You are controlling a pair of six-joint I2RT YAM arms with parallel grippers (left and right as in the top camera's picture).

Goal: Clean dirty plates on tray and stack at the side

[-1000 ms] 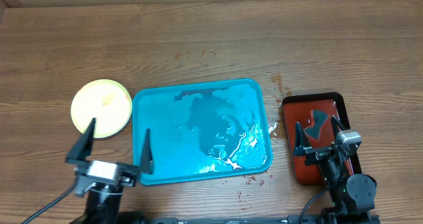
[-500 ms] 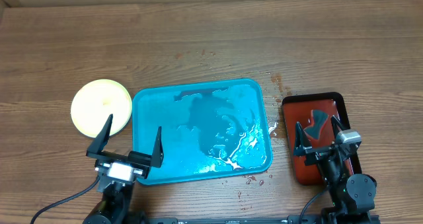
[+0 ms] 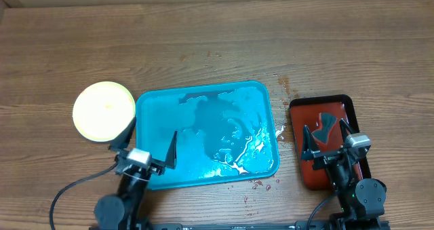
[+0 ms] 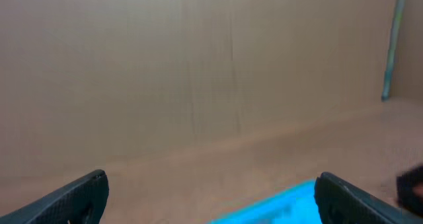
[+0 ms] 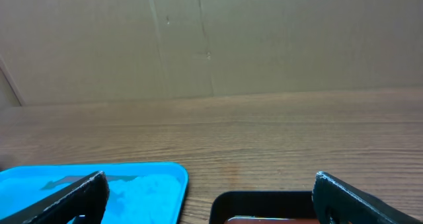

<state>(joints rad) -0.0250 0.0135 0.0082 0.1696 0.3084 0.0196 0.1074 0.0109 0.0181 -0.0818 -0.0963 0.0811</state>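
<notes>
The left gripper (image 3: 148,145) has swung rightward over the last second. It was near the front edge of the table (image 3: 217,40), below the plates (image 3: 103,110), and now hangs over the tray (image 3: 163,121) at its near left corner. Its fingers are spread wide and hold nothing. The left wrist view is blurred and shows only the two fingertips far apart, with a sliver of blue between them.

The right gripper (image 3: 325,132) has not moved. It sits over the red tray (image 3: 339,101), also wide and empty, with a dark wiping piece (image 3: 328,124) lying just ahead of it.

The plates stand in a pile on the table just left of the tray, touching its rim. Only a yellow-green top plate shows, with a clean pale centre. How many lie beneath it cannot be told from above.

The tray carries no plate, only a wet film and pale foam toward its near right corner. A few red spots (image 3: 285,86) dot the wood near the tray's far right corner.

With the tray bare and the pile at the side, the task looks finished or nearly so. The left arm's shift reads as a return toward rest, not a new reach.
</notes>
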